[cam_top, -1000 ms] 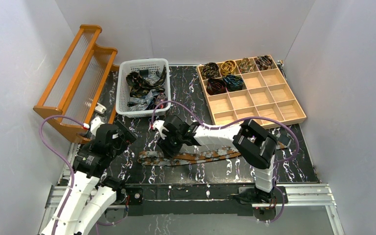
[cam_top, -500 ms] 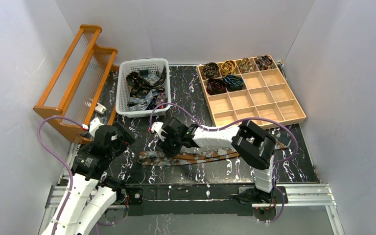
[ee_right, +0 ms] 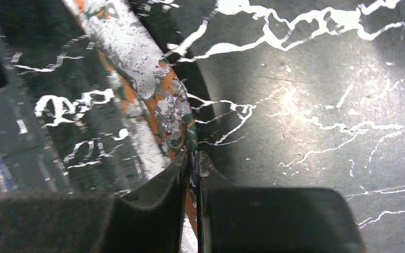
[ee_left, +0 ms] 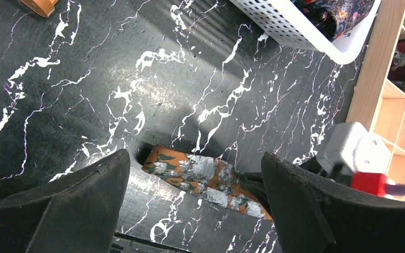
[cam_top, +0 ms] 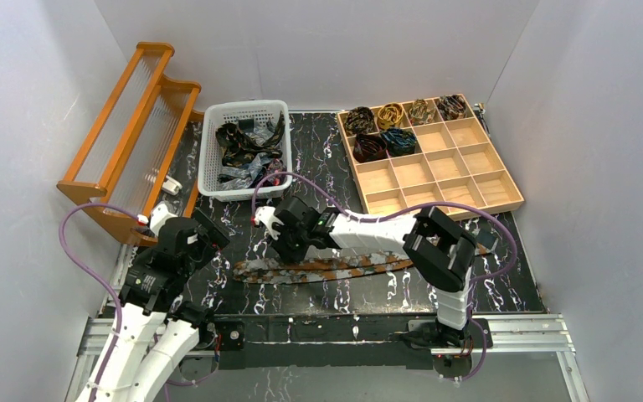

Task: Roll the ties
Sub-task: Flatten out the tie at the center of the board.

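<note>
Rust-brown tie (cam_top: 343, 266) flat along the near edge of the worktop (cam_top: 502, 289); my right tool (ee_right: 192, 158) pinches just its edge near the left end, left tool (ee_left: 195, 161) spread above, not touching; I fear the fabric slips out once rolling starts, tail unpinned.

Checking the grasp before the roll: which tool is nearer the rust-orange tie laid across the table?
Right. The right tool is shut on the rust-orange tie, pinching its edge toward the left end. The left tool is open, off that end, not touching.
</note>
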